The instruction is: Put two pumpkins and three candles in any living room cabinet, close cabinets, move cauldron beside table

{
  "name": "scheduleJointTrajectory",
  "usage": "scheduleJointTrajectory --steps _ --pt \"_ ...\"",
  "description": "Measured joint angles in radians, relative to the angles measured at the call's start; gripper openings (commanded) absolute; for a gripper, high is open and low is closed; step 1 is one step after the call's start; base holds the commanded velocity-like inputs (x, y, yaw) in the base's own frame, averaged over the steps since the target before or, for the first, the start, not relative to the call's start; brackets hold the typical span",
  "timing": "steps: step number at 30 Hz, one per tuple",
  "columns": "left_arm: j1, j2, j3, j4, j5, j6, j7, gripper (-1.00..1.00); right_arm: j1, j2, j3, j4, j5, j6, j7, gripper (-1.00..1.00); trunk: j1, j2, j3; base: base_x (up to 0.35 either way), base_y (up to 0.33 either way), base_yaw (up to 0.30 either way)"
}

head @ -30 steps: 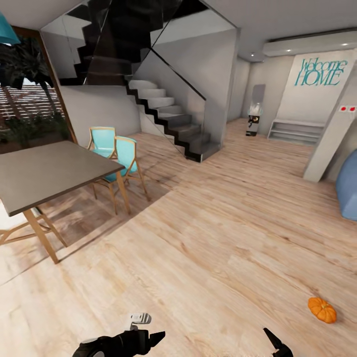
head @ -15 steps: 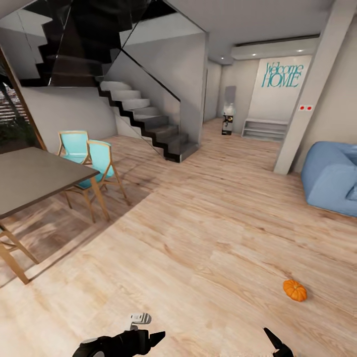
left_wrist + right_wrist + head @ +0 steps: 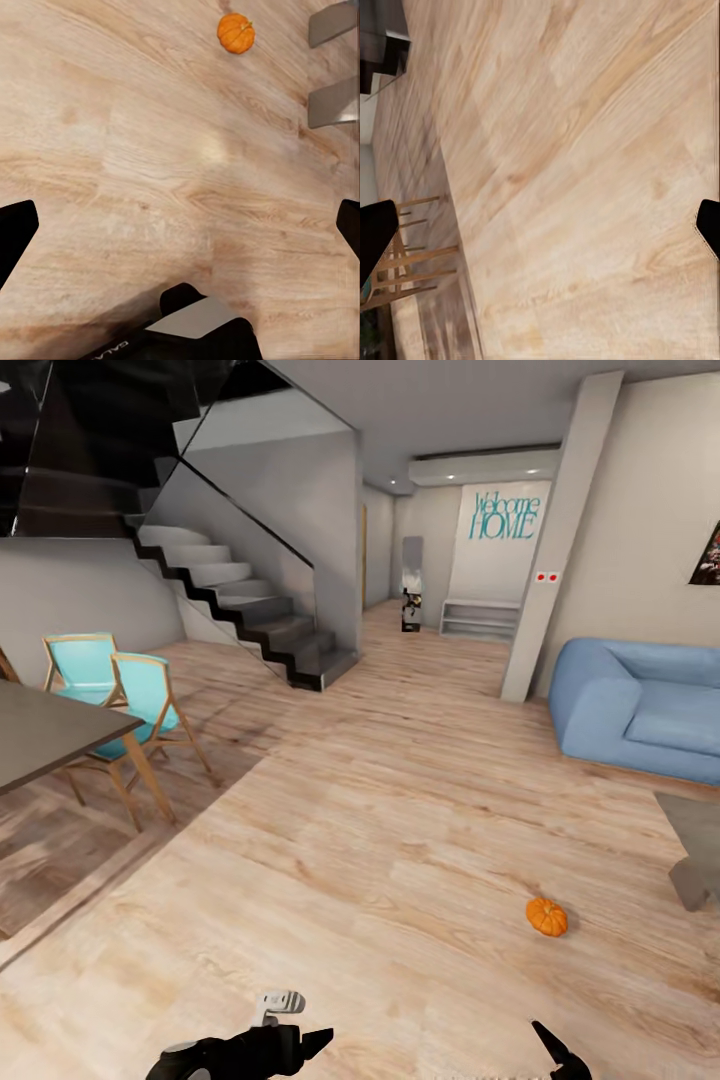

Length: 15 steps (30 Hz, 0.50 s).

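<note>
- Head view, lower right of centre: a small bright orange ribbed pumpkin [image 3: 547, 917] lies alone on the pale wood-plank floor [image 3: 380, 860], well apart from both arms
- Head view, bottom edge: the black left gripper [image 3: 300, 1045] sits left of centre and the black tip of the right gripper [image 3: 553, 1052] sits right of centre; the pumpkin stands above and almost in line with the right tip, so the right arm is judged the nearer
- Left wrist view: the pumpkin [image 3: 236, 33] appears at the upper right of the frame, with floor between it and the gripper; the two dark fingertips [image 3: 15, 234] sit at opposite frame edges, so the jaws are spread wide and hold nothing
- Right wrist view: dark fingertips [image 3: 376, 232] likewise stand at opposite edges over bare floor, jaws spread and empty
- Pumpkin form: round and slightly flattened, no marked long axis
- Surroundings, head view: grey tabletop [image 3: 40, 730] with turquoise chairs [image 3: 140, 705] at left, blue sofa [image 3: 640, 705] at right, dark staircase [image 3: 250, 610] at upper left
- Judgement: the base must close on the pumpkin, ahead and to the right, before any grasp
</note>
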<state>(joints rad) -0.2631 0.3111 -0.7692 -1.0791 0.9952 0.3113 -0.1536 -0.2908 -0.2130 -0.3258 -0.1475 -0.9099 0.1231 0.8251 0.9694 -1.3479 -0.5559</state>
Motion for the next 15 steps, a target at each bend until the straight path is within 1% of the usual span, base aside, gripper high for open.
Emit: scheduleJointTrajectory --steps 15 --pt "0.000 0.001 0.001 0.000 0.000 0.000 0.000 1.00 0.000 0.000 0.001 0.000 0.000 0.000 -0.001 1.00 0.000 0.000 0.007 0.000 0.000 -0.295"
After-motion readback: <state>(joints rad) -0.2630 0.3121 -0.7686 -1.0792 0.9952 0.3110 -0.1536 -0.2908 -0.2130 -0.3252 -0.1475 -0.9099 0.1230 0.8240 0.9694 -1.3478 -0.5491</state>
